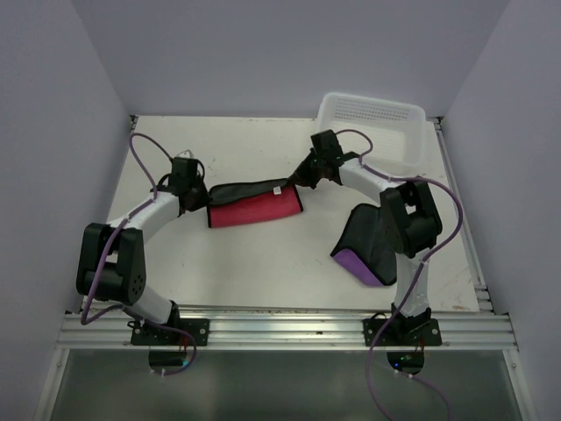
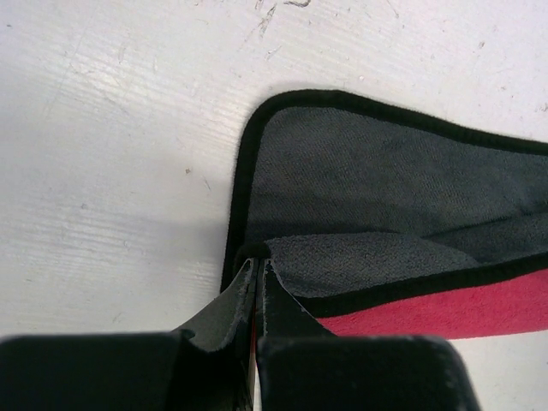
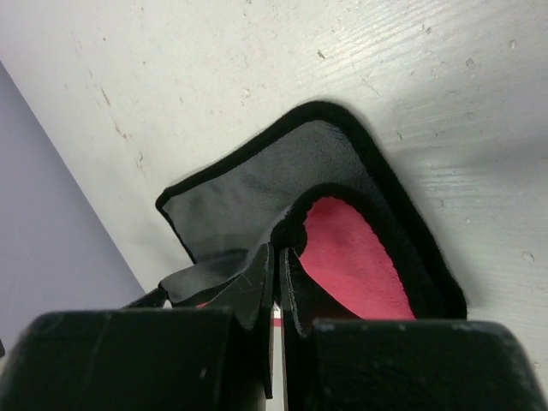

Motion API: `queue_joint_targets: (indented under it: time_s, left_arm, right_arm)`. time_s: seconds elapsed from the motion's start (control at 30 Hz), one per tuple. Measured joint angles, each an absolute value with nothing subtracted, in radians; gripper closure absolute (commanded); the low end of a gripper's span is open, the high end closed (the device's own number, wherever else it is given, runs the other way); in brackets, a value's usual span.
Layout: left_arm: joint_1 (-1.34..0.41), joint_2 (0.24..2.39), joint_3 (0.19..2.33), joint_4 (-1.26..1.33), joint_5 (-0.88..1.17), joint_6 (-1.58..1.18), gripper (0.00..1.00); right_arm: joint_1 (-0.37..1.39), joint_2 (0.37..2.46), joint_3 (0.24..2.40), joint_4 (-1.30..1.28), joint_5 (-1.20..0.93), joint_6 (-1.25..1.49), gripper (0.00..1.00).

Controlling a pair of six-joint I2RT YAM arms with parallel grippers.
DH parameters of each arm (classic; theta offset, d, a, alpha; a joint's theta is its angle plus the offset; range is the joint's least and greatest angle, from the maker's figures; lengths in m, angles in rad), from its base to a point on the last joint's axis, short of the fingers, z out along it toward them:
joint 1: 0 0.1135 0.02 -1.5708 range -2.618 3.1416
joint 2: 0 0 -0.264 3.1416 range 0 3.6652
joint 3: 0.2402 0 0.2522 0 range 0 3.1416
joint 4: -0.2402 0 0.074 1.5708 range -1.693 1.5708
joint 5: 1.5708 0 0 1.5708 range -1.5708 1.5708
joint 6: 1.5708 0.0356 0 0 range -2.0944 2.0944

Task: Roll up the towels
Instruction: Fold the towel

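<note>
Left gripper [image 2: 257, 278] and right gripper [image 3: 276, 265]: both pinched on your pink-red towel [image 1: 254, 209], mid-fold, unrolled. Purple towel [image 1: 364, 250], four o'clock: crumpled, untouched.

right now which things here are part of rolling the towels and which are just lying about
Part of the job:
- red towel, pinched at each end by the left gripper and right gripper
- purple towel, waiting under the right arm

Lying about:
- white basket at the far right

White table [image 1: 254, 263]: red towel [image 1: 259, 209], purple towel [image 1: 361, 263], white basket [image 1: 372, 123] at far right corner.
</note>
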State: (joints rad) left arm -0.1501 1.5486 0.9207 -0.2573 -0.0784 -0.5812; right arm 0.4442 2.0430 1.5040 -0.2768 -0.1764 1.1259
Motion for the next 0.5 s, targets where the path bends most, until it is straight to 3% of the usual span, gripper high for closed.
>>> queue_joint_targets:
  time_s: [0.5]
  left_arm:
    - [-0.143,1.597,0.976,-0.259,-0.069,-0.579,1.0]
  right_arm:
    - [0.432,2.075,1.528,-0.276,-0.179,1.127,1.0]
